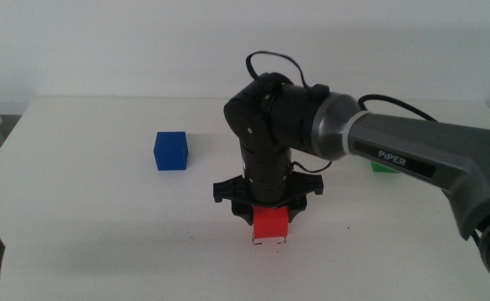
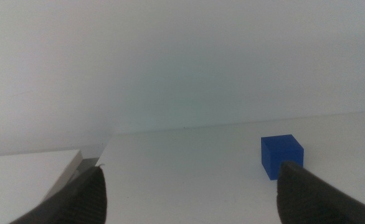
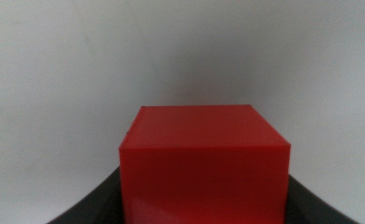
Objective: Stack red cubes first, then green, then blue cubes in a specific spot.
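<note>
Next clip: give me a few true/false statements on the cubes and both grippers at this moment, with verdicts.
1. The right gripper is at the red cube. True.
2. The green cube sits on top of the red cube. False: it stands apart, mostly hidden behind the right arm.
3. The blue cube stands alone on the table. True.
4. The left gripper holds the blue cube. False: it waits with jaws open, the blue cube ahead of it on the table.
5. All three cubes are stacked. False: each is separate.
</note>
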### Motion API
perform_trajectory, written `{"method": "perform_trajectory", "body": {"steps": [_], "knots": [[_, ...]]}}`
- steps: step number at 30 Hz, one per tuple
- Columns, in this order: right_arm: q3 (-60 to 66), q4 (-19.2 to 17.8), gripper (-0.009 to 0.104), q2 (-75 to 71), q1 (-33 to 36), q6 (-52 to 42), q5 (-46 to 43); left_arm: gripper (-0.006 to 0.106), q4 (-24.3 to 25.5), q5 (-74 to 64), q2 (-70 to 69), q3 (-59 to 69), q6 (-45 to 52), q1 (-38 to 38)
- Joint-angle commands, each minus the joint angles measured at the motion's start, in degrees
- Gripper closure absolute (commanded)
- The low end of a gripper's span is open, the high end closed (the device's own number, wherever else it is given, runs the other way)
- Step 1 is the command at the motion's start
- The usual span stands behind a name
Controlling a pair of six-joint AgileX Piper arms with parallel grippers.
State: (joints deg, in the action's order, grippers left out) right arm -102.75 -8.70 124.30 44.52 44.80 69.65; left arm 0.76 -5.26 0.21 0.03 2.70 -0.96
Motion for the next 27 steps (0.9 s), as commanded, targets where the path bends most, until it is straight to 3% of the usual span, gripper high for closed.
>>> {"method": "perform_trajectory", "body": {"steps": [1,27], "knots": [[0.29,-2.02,0.072,0.55,-0.26,1.70,0.31,0.007,-0.14,0.27,-0.21,-0.03,-0.62,-0.17],[0.42,-2.12,0.072,2.77,-0.51,4.66,-2.58,0.007,-0.14,0.27,-0.21,-0.03,-0.62,-0.17]]}}
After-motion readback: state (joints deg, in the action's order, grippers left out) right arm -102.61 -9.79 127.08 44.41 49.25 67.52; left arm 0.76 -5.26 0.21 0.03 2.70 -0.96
